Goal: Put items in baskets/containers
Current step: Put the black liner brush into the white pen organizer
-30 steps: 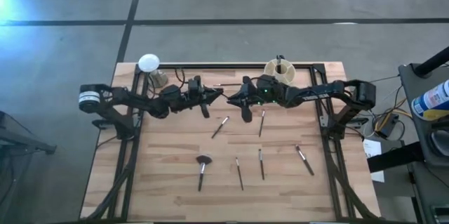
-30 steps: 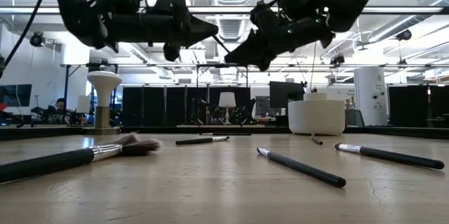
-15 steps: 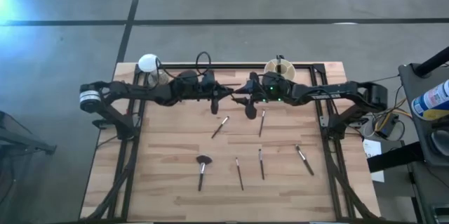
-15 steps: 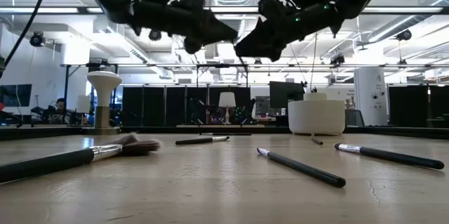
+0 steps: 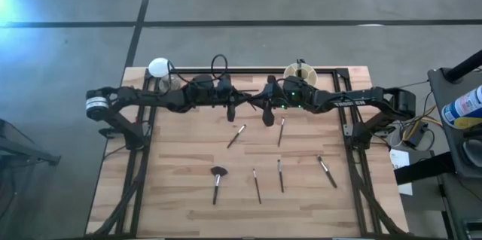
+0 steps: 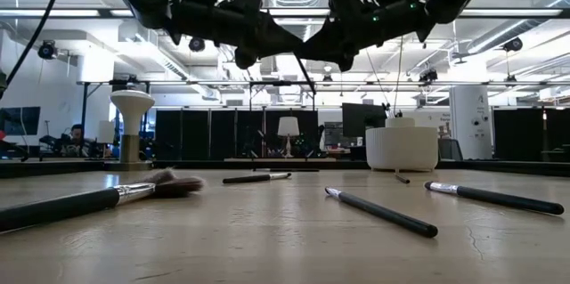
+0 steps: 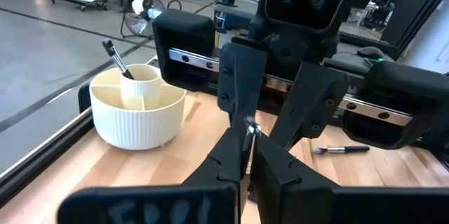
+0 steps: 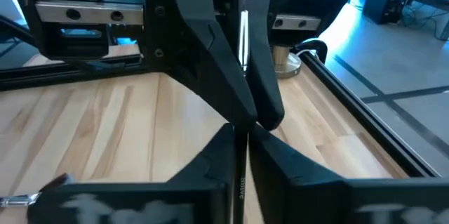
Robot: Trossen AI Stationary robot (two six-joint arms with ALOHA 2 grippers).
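Note:
High over the far middle of the table, my left gripper (image 5: 248,103) and right gripper (image 5: 258,103) meet tip to tip. Both are shut on one thin brush (image 8: 243,24) with a silver ferrule, which also shows in the left wrist view (image 7: 250,128). The cream ribbed cup (image 5: 300,77) with inner dividers stands at the far edge, right of the grippers. In the left wrist view the cup (image 7: 137,108) holds one dark brush (image 7: 116,59). Several brushes lie flat on the wood, among them a fluffy-headed one (image 5: 218,182). My left gripper pinches the thin brush between its two fingers (image 7: 231,161), level, coming from the table's left. The silver ferrule (image 8: 243,24) lies in the gap between these fingers, along them. The brush is lifted clear of the table. My right gripper pinches the same brush by its dark handle (image 8: 238,171) between its two fingers (image 8: 210,157), level, from the table's right. The handle runs along the fingers. The fingertips of both grippers nearly touch.
A white disc on a metallic stand (image 5: 159,67) stands at the far left corner. Loose brushes lie at mid-table (image 5: 237,135), (image 5: 281,131) and nearer (image 5: 257,186), (image 5: 281,176), (image 5: 327,171). A black frame rail (image 5: 248,70) runs along the far edge.
My left gripper has moved toward the table's right, closing on my right gripper. The right gripper has risen a little. The gap between the two grippers has gone, and they now stand tip to tip around the brush.

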